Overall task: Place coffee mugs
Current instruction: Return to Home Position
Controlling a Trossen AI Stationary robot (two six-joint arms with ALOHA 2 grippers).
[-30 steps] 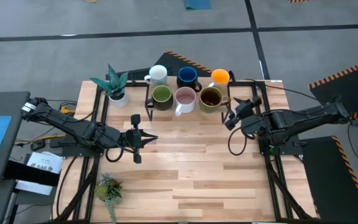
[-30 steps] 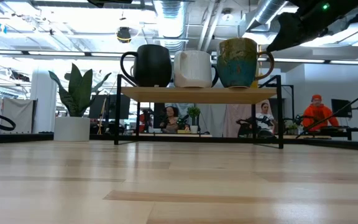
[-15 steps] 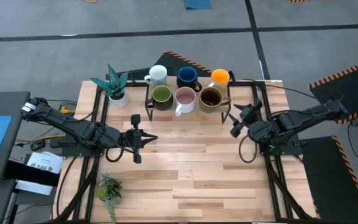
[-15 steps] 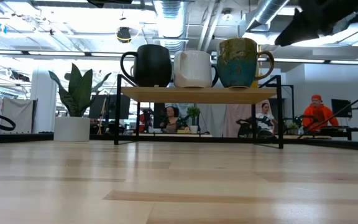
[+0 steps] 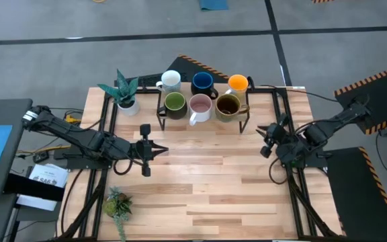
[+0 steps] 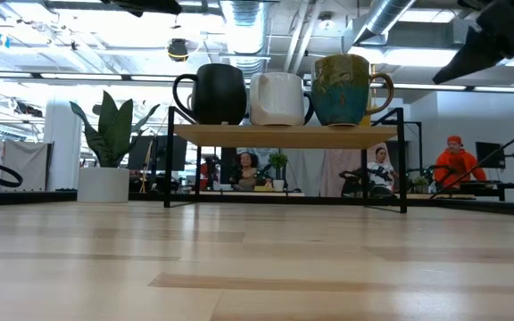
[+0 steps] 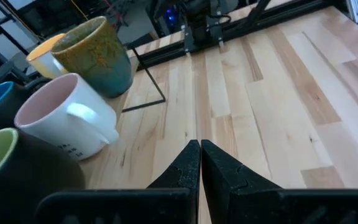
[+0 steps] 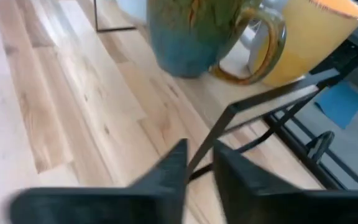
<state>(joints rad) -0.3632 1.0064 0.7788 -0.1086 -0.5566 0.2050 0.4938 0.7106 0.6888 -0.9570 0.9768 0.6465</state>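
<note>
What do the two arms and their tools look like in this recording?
The left arm and right arm are both black, built of slim jointed links, with black cables looping beside them. The left arm carries a white patch near its base. The left tool and right tool each end in two dark, tapering fingers.

White label (image 5: 40, 179) lying just left of the table (image 5: 200, 176), dark print reading roughly "S46", smaller line beneath too small to read, tiny dark lettering low on the pink mug (image 7: 67, 121), illegible, nothing else legible.
</note>
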